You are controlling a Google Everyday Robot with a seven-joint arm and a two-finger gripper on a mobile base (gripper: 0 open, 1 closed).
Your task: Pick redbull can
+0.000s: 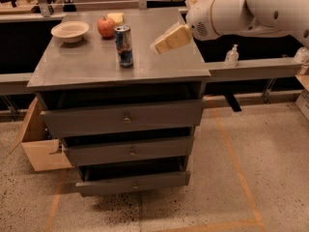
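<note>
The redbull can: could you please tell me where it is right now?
In the camera view, the redbull can stands upright on the cabinet top, just in front of the apple, with the gripper apart from it toward the picture's right.

Dim room, soft overhead light on the cabinet point(87, 64), deep shadow in its drawer gaps, gripper point(160, 44) lit pale above its right side

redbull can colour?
Can: blue and silver, red marking; camera view. Gripper hovers right of it.
</note>
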